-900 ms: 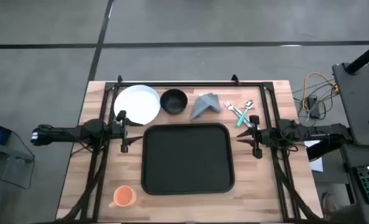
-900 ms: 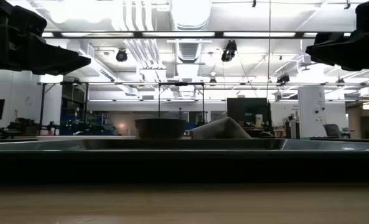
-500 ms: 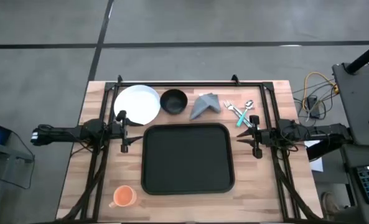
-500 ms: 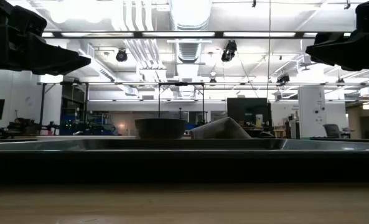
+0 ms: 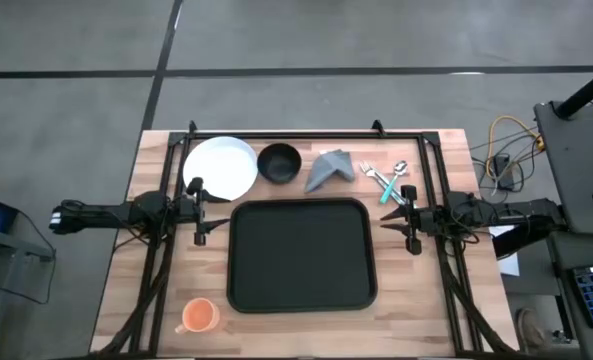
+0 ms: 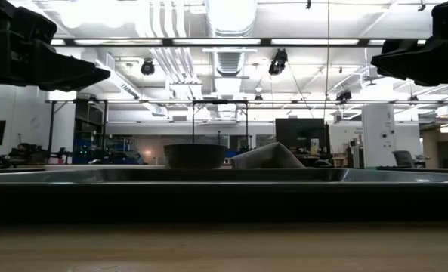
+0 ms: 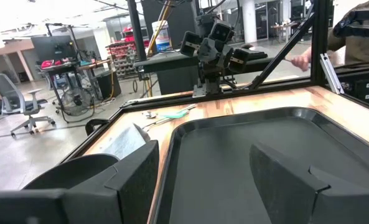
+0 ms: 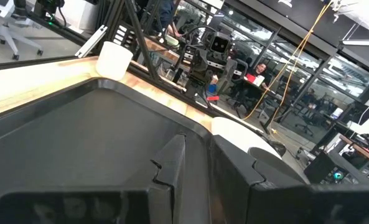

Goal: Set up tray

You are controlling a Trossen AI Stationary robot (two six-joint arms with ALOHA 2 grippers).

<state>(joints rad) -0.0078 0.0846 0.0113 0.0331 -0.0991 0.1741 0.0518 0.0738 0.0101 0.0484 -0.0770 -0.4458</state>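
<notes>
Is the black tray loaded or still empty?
Empty: the tray shows only bare black surface in the high view, nothing resting inside its rim.

Both arms are built from slim, matte black links, with thin dark cables seen along them. Each ends in a black claw, the left claw (image 5: 198, 212) and the right claw (image 5: 409, 221), formed of two angular, blocky fingers (image 7: 131, 180).

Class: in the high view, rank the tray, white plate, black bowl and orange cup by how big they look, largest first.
1. tray
2. plate
3. bowl
4. cup
The bowl and cup look close in size; the bowl seems slightly bigger, but that ranking is unsure.
</notes>
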